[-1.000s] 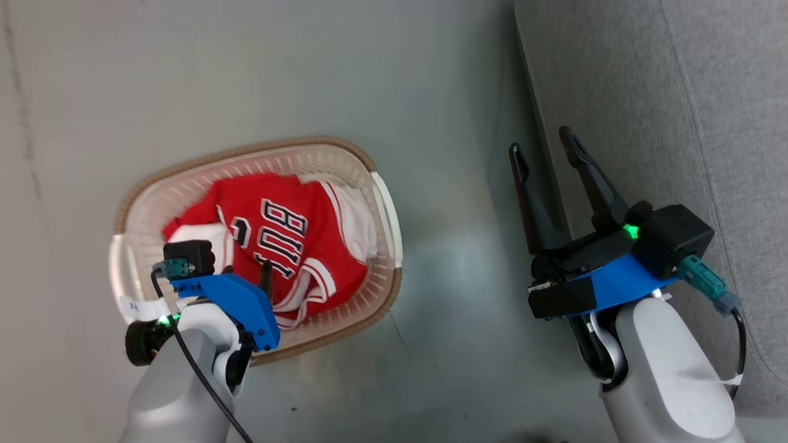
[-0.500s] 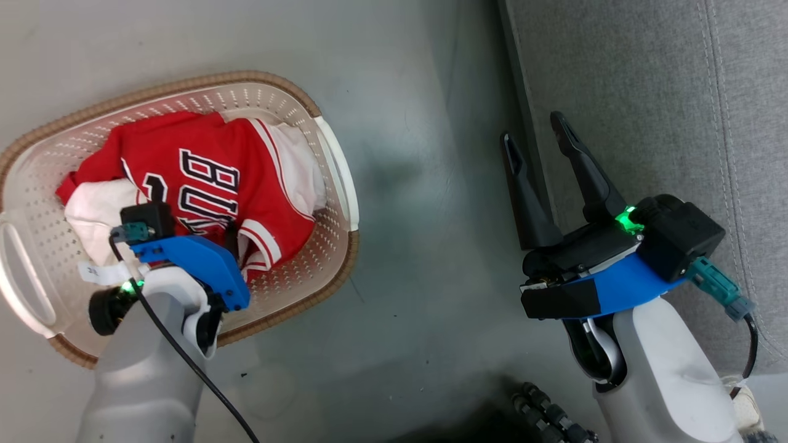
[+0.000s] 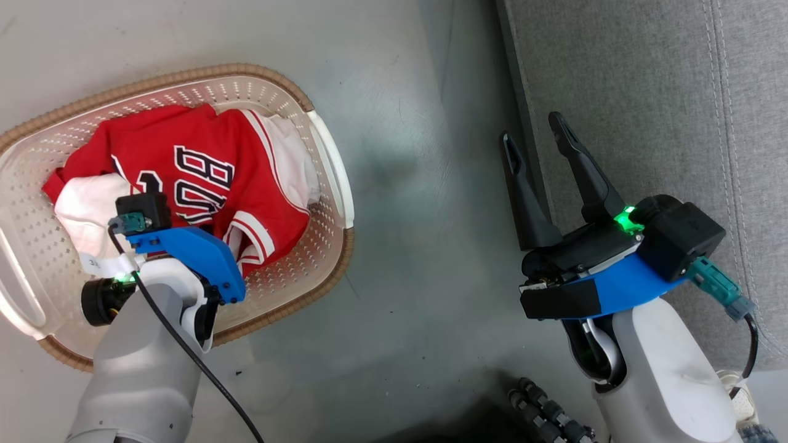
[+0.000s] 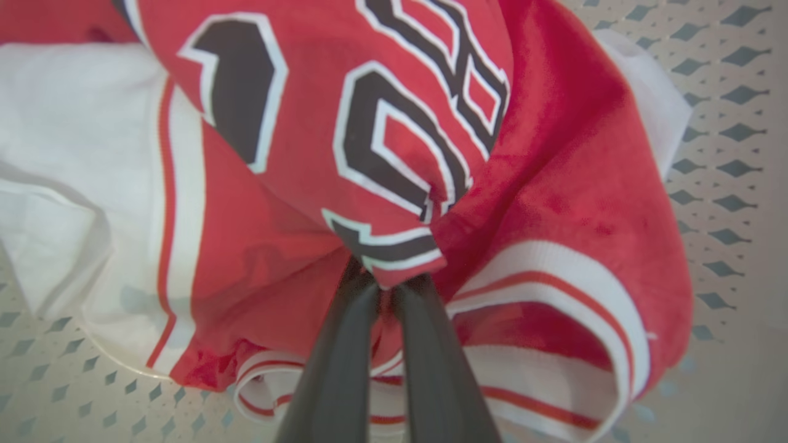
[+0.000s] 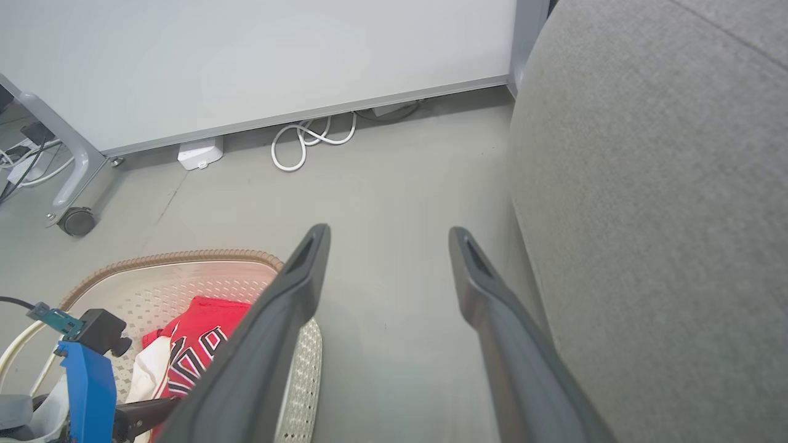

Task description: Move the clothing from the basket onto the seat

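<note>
Head view: at ten o'clock we see the basket (image 3: 184,72) holding the clothing (image 3: 203,154); left gripper (image 4: 386,286) pinches it; right gripper (image 3: 530,129), jaws spread.

We found a wide strip of bare floor (image 3: 418,184) between the basket (image 3: 289,264) and the seat (image 3: 646,92), free for passing. The basket lay open from above, though its rim walled in the clothing (image 3: 184,147) (the left gripper (image 4: 385,289), pinched on the fabric, filled the near side). The right gripper (image 3: 530,128), spread wide, hung just beside the seat's edge.
</note>
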